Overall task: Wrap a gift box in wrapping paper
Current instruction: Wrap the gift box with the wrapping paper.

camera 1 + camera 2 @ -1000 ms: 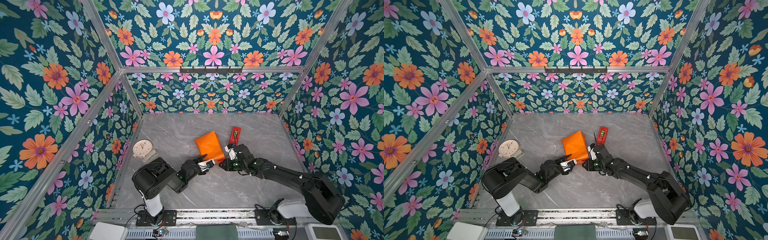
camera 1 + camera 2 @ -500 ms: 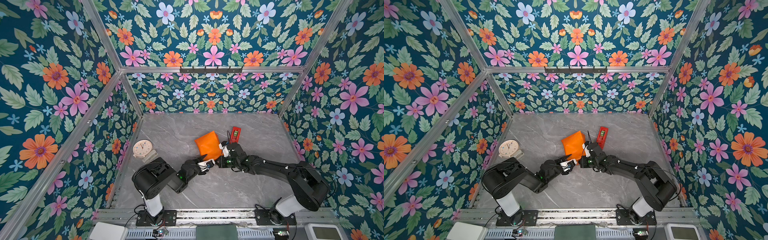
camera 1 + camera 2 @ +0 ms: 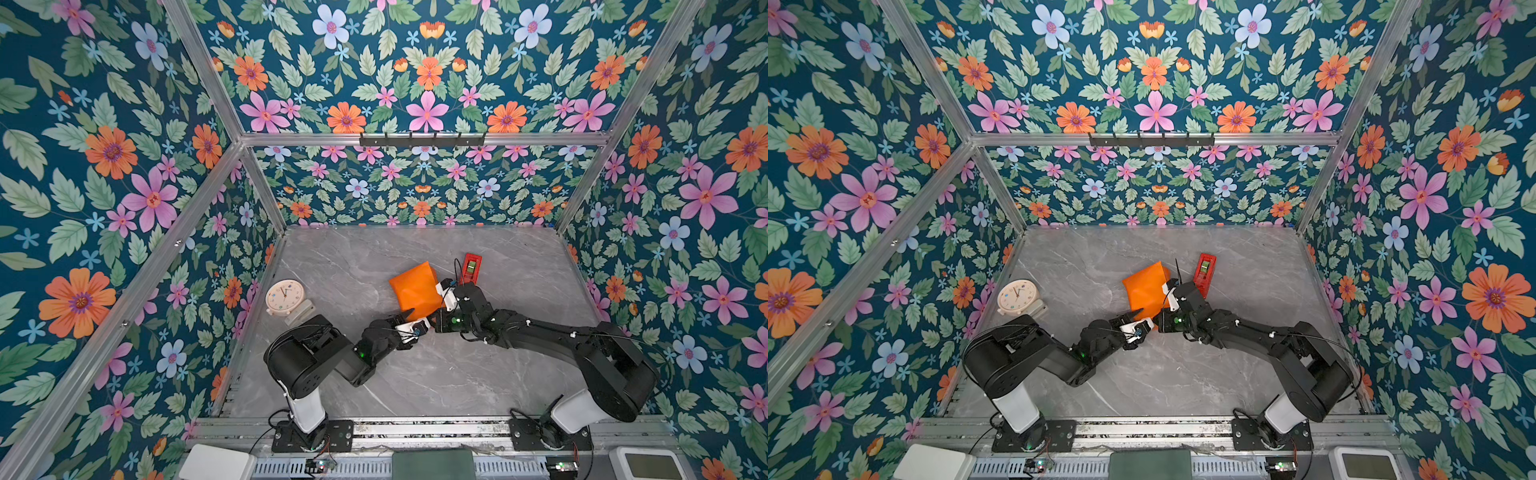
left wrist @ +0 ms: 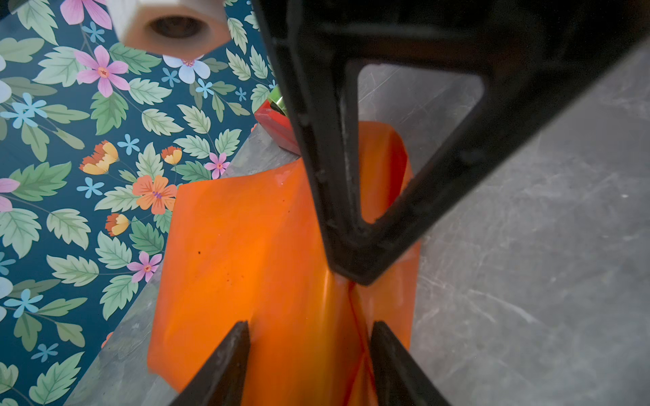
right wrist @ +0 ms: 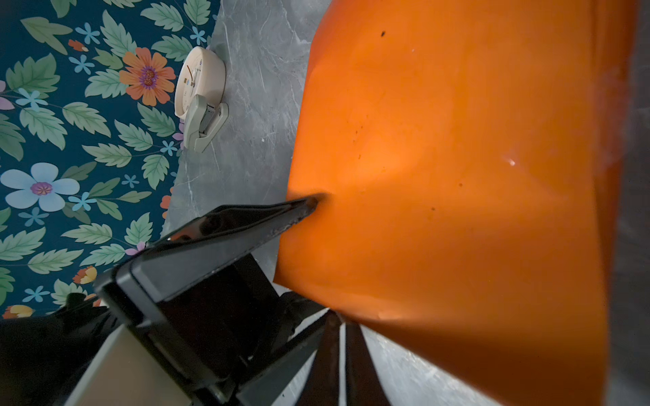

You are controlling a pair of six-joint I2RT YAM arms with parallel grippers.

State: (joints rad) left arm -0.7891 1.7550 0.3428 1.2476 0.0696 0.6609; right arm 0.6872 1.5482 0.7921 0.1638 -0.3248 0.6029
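Risk: the glossy wrapping paper [image 3: 415, 291], a folded parcel at centre frame in both top views, may slip under the closed right gripper [image 5: 339, 337] at its crease, letting the fold spring open. The left gripper [image 4: 309, 327] has its jaws apart astride the edge; clamping is unconfirmed. The gift box is presumably inside, wholly hidden.

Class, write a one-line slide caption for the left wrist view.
Open left gripper frames the wrapping paper; the shut right gripper pinches its fold.
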